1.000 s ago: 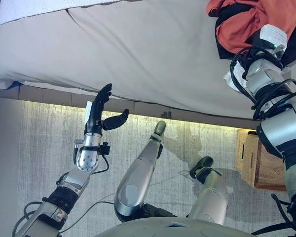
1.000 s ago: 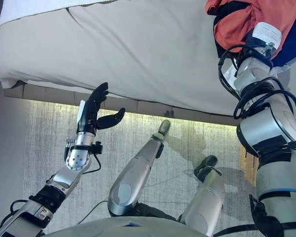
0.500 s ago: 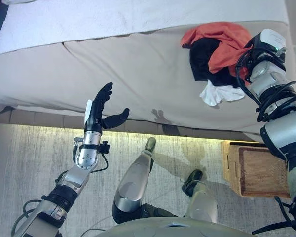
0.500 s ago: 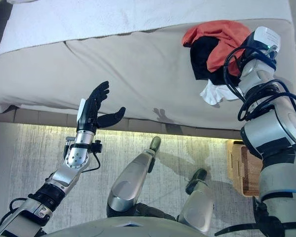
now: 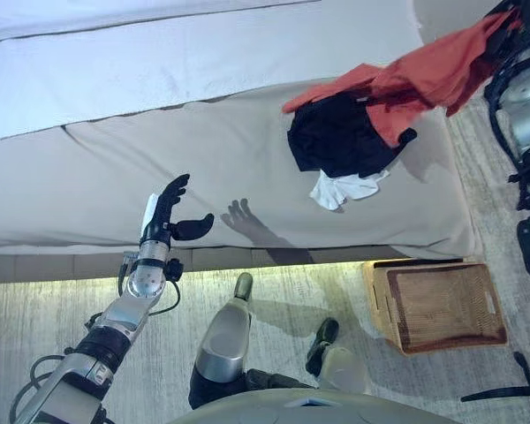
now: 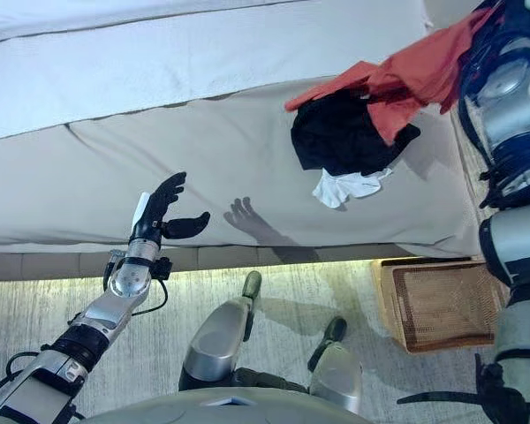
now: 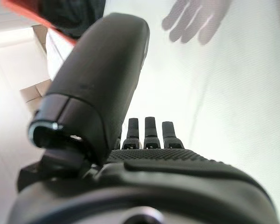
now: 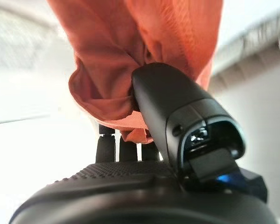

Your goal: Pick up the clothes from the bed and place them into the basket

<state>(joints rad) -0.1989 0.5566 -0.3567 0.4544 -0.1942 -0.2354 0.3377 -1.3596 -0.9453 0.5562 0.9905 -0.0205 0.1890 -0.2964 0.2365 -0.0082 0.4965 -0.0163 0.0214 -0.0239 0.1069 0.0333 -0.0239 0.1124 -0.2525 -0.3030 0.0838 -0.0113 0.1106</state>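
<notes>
In right robot hand (image 8: 144,140): orange garment (image 8: 130,51)

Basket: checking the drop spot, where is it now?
The basket sits on the floor at the robot's right, beside the bed, below the clothes.

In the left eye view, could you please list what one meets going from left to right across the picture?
Left hand → black garment on the bed → wicker basket on the floor. The orange garment and the white cloth overlap the black one, so they are left out.
</notes>
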